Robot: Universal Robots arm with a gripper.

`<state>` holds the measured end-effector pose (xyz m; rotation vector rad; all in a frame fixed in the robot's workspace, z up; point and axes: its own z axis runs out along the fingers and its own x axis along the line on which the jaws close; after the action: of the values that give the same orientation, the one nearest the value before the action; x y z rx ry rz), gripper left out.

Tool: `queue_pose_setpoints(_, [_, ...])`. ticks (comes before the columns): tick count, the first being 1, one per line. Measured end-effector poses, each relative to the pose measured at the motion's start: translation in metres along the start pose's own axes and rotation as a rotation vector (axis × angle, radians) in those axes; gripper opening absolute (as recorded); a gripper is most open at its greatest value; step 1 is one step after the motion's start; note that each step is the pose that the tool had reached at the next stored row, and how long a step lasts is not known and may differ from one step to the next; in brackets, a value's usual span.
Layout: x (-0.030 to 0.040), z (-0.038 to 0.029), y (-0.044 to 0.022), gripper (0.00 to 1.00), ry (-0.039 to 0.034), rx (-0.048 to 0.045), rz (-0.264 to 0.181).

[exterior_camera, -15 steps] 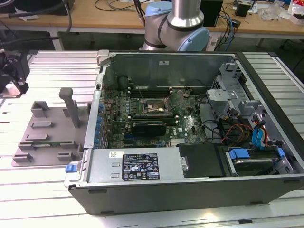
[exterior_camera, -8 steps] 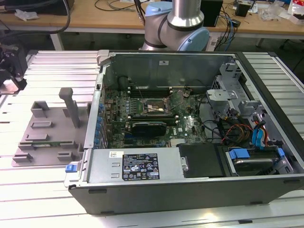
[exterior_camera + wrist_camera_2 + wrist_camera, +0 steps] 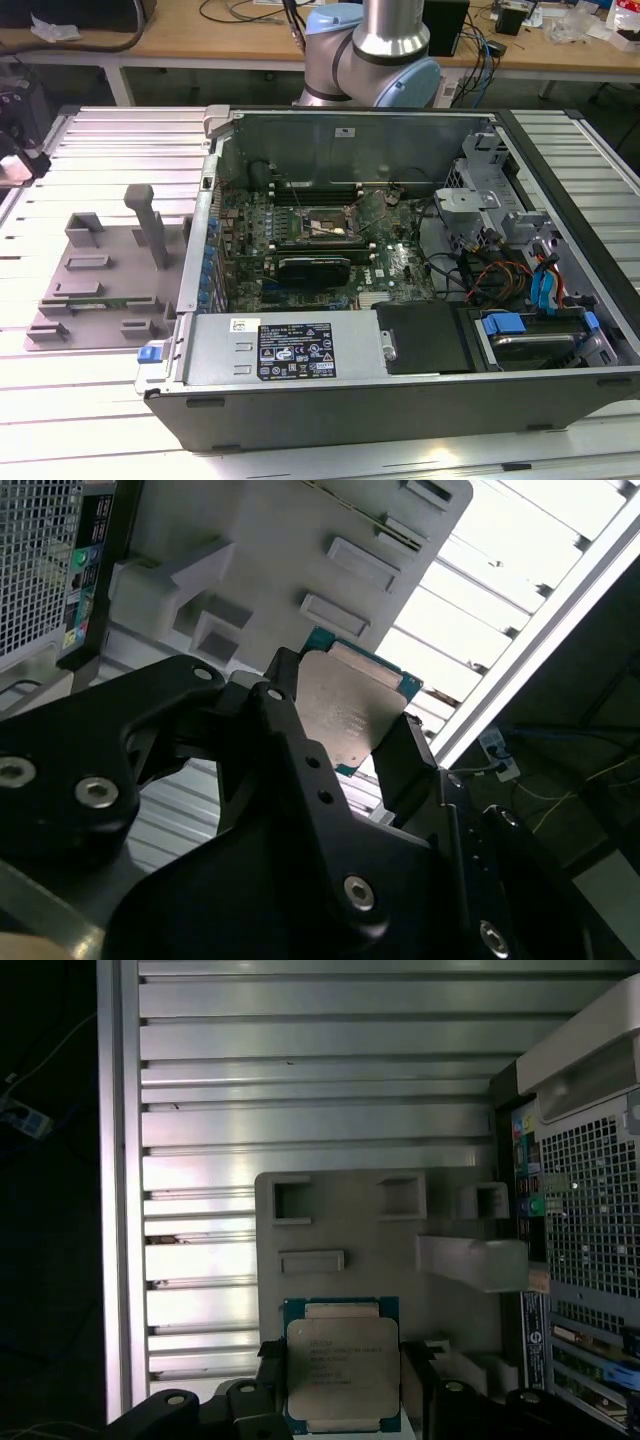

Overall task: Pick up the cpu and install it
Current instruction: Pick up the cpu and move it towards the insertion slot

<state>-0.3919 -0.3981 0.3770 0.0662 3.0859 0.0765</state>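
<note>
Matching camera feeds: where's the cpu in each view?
First wrist view: cpu held in the end effector, grey fixture beyond it.
Second wrist view: cpu held in the end effector, grey fixture beyond.
Exterior view: shared landmark, grey fixture, at the exterior view's left.

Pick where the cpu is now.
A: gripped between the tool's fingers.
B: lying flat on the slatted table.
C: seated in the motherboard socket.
A: in the first wrist view the cpu sits clamped between the fingers of the tool, with the grey fixture behind it.
</note>
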Motion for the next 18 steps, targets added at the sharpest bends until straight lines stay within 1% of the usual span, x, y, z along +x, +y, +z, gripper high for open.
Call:
queue_pose_setpoints(1, [-0.0002, -0.0029, 0.0002, 0.55, -0.0006, -0.0001, 0.000])
queue_pose_setpoints(2, [-0.0004, -0.0075, 0.0005, 0.55, -0.0015, -0.0001, 0.000])
queue_pose_setpoints(4, [-0.0007, -0.0130, 0.0009, 0.55, -0.0029, -0.0002, 0.000])
queue_pose_setpoints(5, [-0.0008, -0.0153, 0.0010, 0.55, -0.0034, -0.0002, 0.000])
queue_pose_setpoints(7, [-0.0009, -0.0175, 0.0012, 0.55, -0.0037, -0.0002, 0.000])
queue_pose_setpoints(8, [-0.0010, -0.0203, 0.0013, 0.55, -0.0041, -0.0003, 0.000])
queue_pose_setpoints(12, [-0.0013, -0.0207, 0.0014, 0.55, -0.0039, -0.0001, 0.000])
queue_pose_setpoints(16, [-0.0064, -0.0203, 0.0016, 0.55, -0.0041, -0.0002, 0.000])
queue_pose_setpoints(18, [-0.0106, -0.0201, 0.0017, 0.55, -0.0040, -0.0001, 0.000])
